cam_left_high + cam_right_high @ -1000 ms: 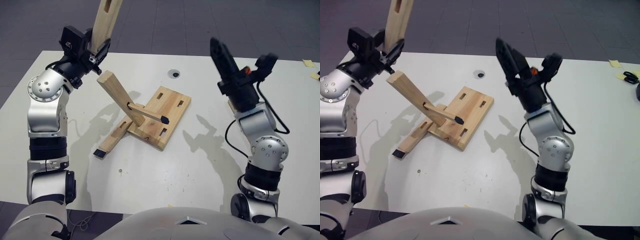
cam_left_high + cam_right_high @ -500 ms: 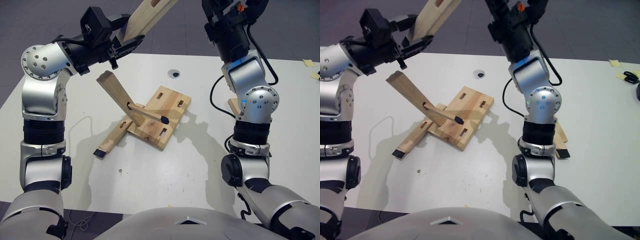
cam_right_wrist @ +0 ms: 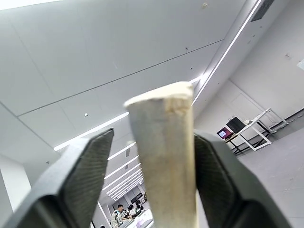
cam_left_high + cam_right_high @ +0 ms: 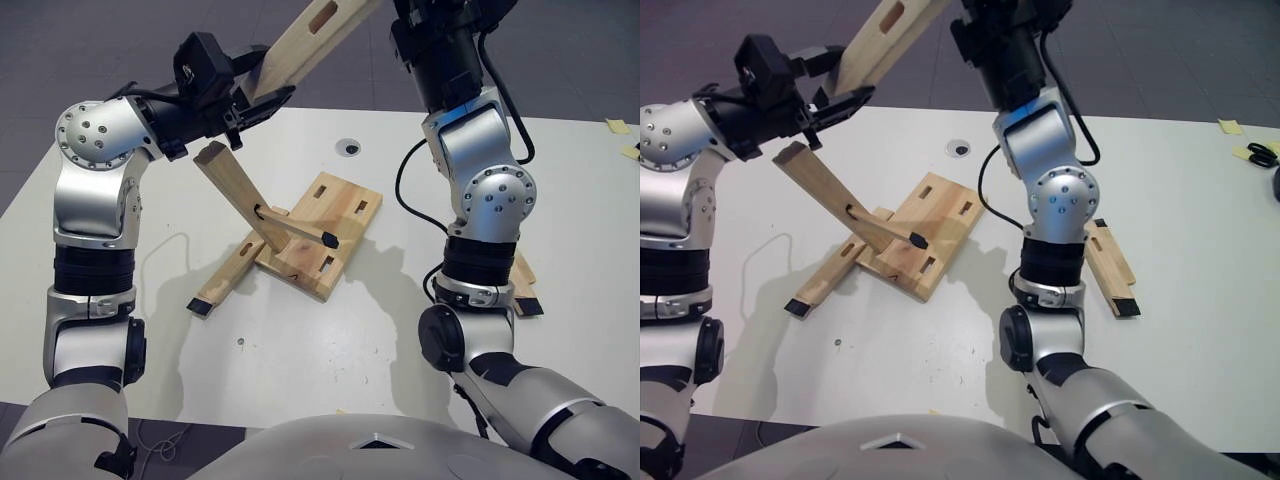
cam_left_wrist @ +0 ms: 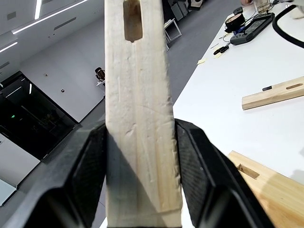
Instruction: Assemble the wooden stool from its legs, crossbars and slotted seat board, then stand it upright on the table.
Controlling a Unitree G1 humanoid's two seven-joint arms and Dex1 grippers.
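With the left gripper [image 4: 243, 97] clenched on the leg [image 4: 296, 45] high over the table's [image 4: 570, 190] far left and the right gripper [image 3: 154, 134] straddling its top unclosed (gap one side), it should centre and close firmly before the left lets go.

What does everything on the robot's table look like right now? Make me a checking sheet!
Surface: white table with one small round hole.
Job's things: seat board lying flat, with a tilted leg, a flat leg and a crossbar at its edge; spare leg lying beside the right arm; raised leg held in the air.
Clutter: yellow notes at the far right edge.
Grippers: left gripper shut on the raised leg; right gripper up high around a wooden end, grip unclear.
Cables: black cable looping beside the right arm.
Surroundings: dark floor.
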